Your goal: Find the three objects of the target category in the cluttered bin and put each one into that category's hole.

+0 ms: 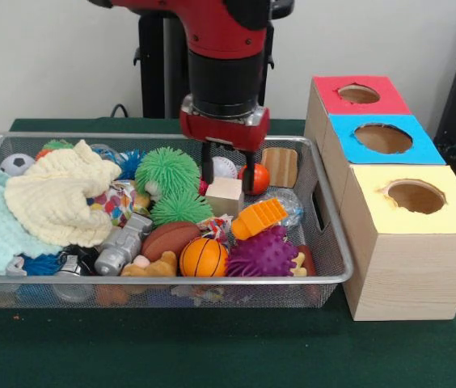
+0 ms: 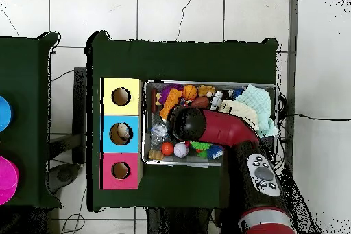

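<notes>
The wire mesh bin (image 1: 337,279) is packed with toys and also shows in the overhead view (image 2: 145,123). My gripper (image 1: 227,179) hangs over the bin's back middle. Its fingers (image 1: 206,168) are spread apart and empty, one on each side of a wooden cube (image 1: 224,196). In the overhead view the arm hides the gripper. A translucent crinkly piece (image 1: 287,202) lies right of the cube, by an orange ridged toy (image 1: 259,218); I cannot tell whether it is a wrapper. No blue and white wrapper shows clearly.
Three wooden boxes with a round hole each stand right of the bin: red top (image 1: 359,94), blue top (image 1: 383,137), yellow top (image 1: 415,196). Something pale lies in the blue box's hole (image 2: 122,133). Cream and mint cloths (image 1: 54,198) cover the bin's left end.
</notes>
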Motion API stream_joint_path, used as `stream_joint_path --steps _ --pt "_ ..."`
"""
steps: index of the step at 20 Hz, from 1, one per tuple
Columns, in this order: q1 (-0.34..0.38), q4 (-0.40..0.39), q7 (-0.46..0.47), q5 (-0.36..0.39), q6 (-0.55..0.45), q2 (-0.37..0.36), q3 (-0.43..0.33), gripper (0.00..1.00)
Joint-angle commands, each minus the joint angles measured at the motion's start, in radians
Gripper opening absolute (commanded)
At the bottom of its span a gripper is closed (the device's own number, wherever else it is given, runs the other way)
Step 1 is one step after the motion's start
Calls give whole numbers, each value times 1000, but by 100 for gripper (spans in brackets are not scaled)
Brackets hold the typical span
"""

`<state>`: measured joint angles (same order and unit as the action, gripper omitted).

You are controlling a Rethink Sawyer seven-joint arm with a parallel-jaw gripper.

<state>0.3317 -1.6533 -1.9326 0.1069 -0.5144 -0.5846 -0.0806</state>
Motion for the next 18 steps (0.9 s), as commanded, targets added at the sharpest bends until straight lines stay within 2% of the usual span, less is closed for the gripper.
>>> stream_joint_path --steps 1,11,18 --pt "-39 -28 -219 -84 58 64 -45 100" --pt "-76 -2 -195 -137 85 103 -33 100" --pt "-92 5 -192 -142 131 167 -3 100"
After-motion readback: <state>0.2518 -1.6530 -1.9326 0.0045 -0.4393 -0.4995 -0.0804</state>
